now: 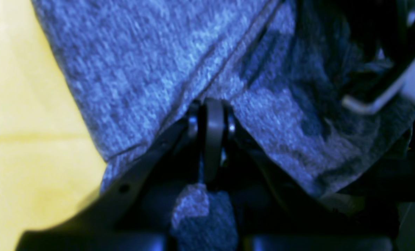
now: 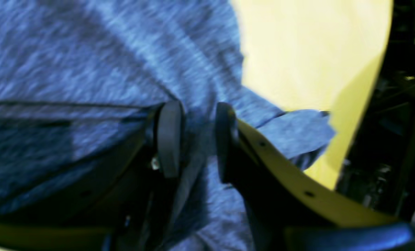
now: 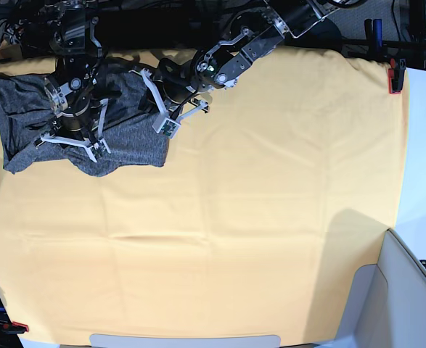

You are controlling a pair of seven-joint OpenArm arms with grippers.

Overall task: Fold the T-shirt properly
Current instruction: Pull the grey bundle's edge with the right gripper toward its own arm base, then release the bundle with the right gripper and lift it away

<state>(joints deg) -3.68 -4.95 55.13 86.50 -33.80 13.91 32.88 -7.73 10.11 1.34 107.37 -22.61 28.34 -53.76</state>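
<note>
The dark-grey T-shirt (image 3: 24, 109) lies bunched at the far left corner of the yellow cloth (image 3: 234, 217). In the left wrist view my left gripper (image 1: 212, 104) has its jaws pressed together on a fold of the T-shirt (image 1: 151, 69), where a seam runs in. In the base view that arm (image 3: 227, 58) reaches in from the top to the garment's right edge. My right gripper (image 2: 197, 139) has a bunch of the T-shirt (image 2: 89, 62) squeezed between its fingers near the fabric's edge. Its arm (image 3: 71, 101) stands over the garment's middle.
A red clamp (image 3: 395, 76) pins the yellow cloth at the far right edge, and another clamp (image 3: 17, 326) sits at the near left corner. A pale grey bin (image 3: 408, 290) stands at the near right. Dark cables and frames run along the far edge.
</note>
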